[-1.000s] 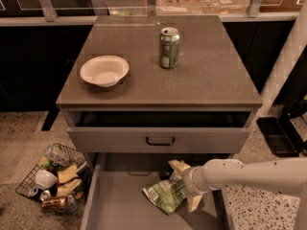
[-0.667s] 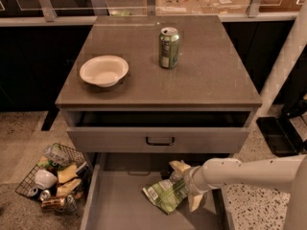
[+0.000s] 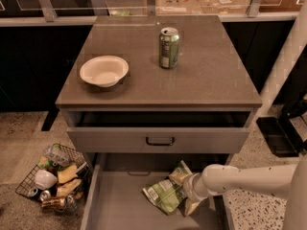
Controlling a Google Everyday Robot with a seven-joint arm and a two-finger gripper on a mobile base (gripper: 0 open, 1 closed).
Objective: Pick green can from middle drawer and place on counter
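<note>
The green can, a crumpled green-and-white foil bag [image 3: 162, 196] with a white label patch, lies on the floor of the open middle drawer [image 3: 117, 207], right of its centre. My gripper [image 3: 186, 189] reaches in from the right on a white arm. It is open, with its beige fingers [image 3: 193, 206] on either side of the bag's right end, down at the drawer floor. The counter [image 3: 211, 80] is the grey-brown slab above.
An upright green soda can [image 3: 169, 48] and a white bowl [image 3: 103, 71] stand on the counter. The drawer above, with a black handle [image 3: 159, 141], is slightly open. A wire basket [image 3: 50, 178] of trash sits on the floor at the left. A black base [image 3: 280, 135] is at the right.
My gripper has moved down toward the bag. The bag has not moved.
</note>
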